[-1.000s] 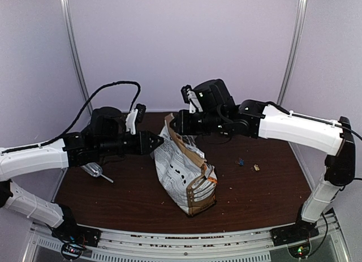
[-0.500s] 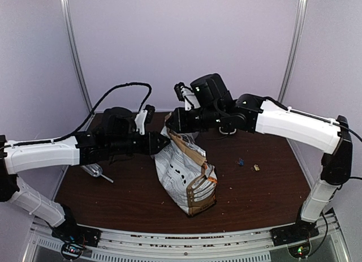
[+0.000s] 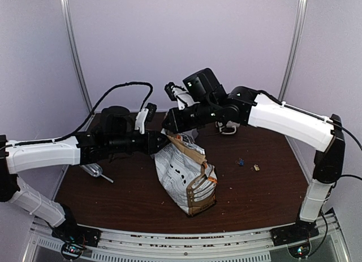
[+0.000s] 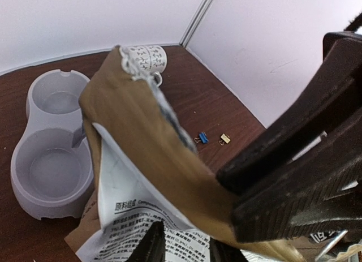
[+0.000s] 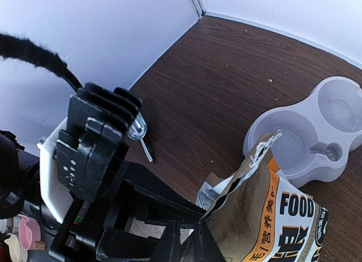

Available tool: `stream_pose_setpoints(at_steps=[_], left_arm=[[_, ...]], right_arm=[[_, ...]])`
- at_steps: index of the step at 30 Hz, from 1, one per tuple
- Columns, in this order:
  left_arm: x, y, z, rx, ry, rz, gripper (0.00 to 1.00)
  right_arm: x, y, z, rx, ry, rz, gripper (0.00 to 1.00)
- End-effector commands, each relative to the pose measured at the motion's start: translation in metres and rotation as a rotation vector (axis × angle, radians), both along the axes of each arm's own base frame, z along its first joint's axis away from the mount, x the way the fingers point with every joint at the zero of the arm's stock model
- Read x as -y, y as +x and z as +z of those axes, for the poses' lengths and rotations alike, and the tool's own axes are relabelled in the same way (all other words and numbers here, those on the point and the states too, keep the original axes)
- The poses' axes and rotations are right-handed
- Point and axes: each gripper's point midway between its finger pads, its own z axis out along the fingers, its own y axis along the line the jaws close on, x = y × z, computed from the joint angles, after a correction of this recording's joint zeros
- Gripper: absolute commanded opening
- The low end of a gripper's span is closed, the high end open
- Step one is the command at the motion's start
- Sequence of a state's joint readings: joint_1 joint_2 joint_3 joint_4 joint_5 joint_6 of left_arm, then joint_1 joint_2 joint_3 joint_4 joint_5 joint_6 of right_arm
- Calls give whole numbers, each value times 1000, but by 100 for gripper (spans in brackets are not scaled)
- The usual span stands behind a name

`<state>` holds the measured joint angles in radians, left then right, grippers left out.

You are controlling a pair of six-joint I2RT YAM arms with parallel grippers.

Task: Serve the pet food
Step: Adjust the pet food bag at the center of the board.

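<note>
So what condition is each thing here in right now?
bag: standing, top open
bowl: both hollows empty
scoop: lying flat, untouched
left tool: part open at the bag's rim
right tool: shut on the bag's rim

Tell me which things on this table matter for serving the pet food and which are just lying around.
For the job:
- paper food bag, top edge pinched by the right gripper
- grey double bowl, no food in it yet
- clear scoop, probably
The kibble itself is not in view.

Lying about:
- blue clip
- gold clip
- patterned white mug
</note>
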<state>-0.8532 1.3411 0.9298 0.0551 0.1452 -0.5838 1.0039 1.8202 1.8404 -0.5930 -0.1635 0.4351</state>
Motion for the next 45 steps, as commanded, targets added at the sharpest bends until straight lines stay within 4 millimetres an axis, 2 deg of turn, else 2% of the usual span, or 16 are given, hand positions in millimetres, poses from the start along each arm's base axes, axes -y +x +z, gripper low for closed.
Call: stream_pose_setpoints(at_steps=[1,8,11,13,17,21,25,28,31,37,41,45], left_arm=[[12,0,33,155,-88,-113,31],[22,-10,48,268,-124,-239,34],[26,-12,53,285,-141,-269,34],[26,-11,51,278,-136,-265,34],[16,-7,42,244,-92,-206,34],[-2,-9,33,193,-61,-137,37],[-13,-13,28,145,-47,-99,39],[-18,-16,28,126,-45,-84,40],[-19,-17,30,114,-50,-81,41],[-18,-17,43,69,-88,-56,45],[-22,-15,56,46,-149,-17,50],[-21,-11,73,20,-206,16,59]], right_arm=[[-5,-18,-16,-31,-62,97,10],[0,-26,-12,-30,-64,128,13],[6,-26,-4,-14,-54,105,14],[15,-24,7,13,-40,75,19],[43,-21,37,88,-3,-15,30],[81,-26,54,140,21,-100,43],[111,-40,44,125,10,-126,56],[124,-54,37,90,10,-113,57],[122,-70,30,38,22,-43,57],[99,-98,30,34,44,88,69],[86,-98,23,50,12,78,72],[80,-91,6,88,-101,24,71]])
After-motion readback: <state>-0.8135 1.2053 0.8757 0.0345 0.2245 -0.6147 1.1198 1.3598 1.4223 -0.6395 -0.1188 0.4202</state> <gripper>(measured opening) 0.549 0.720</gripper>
